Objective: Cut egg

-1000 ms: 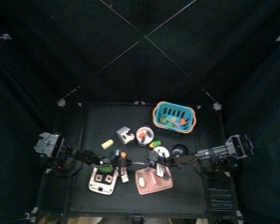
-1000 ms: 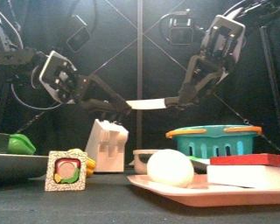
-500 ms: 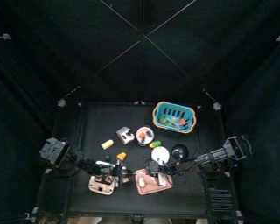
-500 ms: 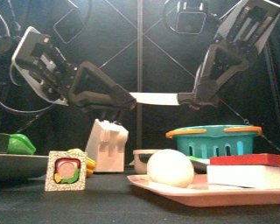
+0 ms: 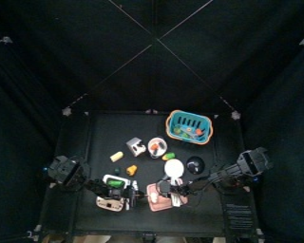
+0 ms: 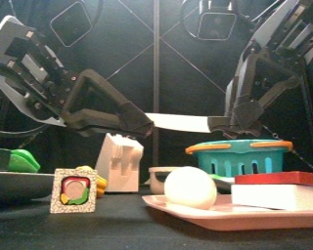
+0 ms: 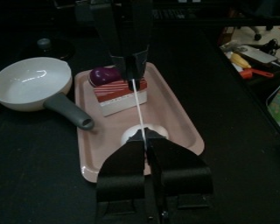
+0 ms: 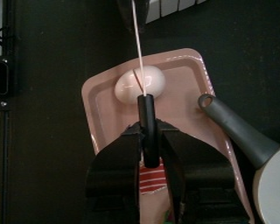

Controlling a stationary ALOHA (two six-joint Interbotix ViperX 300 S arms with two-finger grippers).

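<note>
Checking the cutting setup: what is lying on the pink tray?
On the pink tray lie a white egg and a red-and-white block with a purple piece beside it. The grippers hide part of its surface.

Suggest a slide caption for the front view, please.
Both arms hold a knife level above the egg on the pink tray.

teal basket (image 6: 238,155), white pan (image 7: 35,85), green pepper (image 6: 21,159), red block (image 7: 112,96), white rack (image 6: 120,161)
</note>
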